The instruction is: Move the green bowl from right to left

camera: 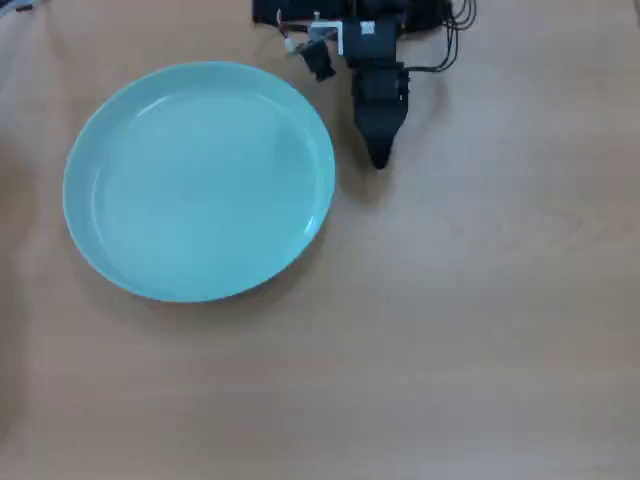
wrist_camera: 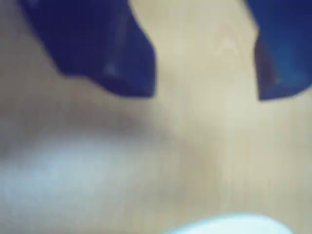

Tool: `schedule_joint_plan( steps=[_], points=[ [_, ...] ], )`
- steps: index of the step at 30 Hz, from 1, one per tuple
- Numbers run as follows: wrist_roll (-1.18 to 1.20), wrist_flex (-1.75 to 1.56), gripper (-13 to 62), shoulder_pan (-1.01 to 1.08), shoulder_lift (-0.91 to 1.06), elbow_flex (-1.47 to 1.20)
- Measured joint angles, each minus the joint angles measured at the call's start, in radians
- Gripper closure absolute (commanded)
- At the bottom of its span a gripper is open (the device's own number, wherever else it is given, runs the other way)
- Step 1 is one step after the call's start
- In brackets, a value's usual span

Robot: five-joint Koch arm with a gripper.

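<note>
Mint-green bowl [camera: 198, 180], one only, on wooden table [camera: 470, 320]; jaws [camera: 380, 160] apart, empty.

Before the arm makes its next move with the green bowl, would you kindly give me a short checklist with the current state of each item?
1. Green bowl fully in view in the overhead view, flat on the table: ok.
2. Bowl empty: ok, nothing lies in it.
3. Gripper open: ok; the wrist view shows a wide gap between its jaws with bare table in between.
4. Gripper clear of the bowl: ok; in the overhead view it sits apart from the rim, to the bowl's upper right.
5. Gripper height above the table: cannot tell.
</note>
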State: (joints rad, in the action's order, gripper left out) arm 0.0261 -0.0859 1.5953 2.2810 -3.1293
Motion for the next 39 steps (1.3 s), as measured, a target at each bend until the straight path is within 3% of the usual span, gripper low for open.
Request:
schedule_joint_plan(
  steps=[10,21,39],
  points=[
    [-0.074,0.158,29.7,-0.055,0.000,0.152],
    [-0.060,0.752,29.8,-0.114,0.000,0.483],
    [0.160,1.585,29.8,-0.244,-0.002,1.394]
  ],
)
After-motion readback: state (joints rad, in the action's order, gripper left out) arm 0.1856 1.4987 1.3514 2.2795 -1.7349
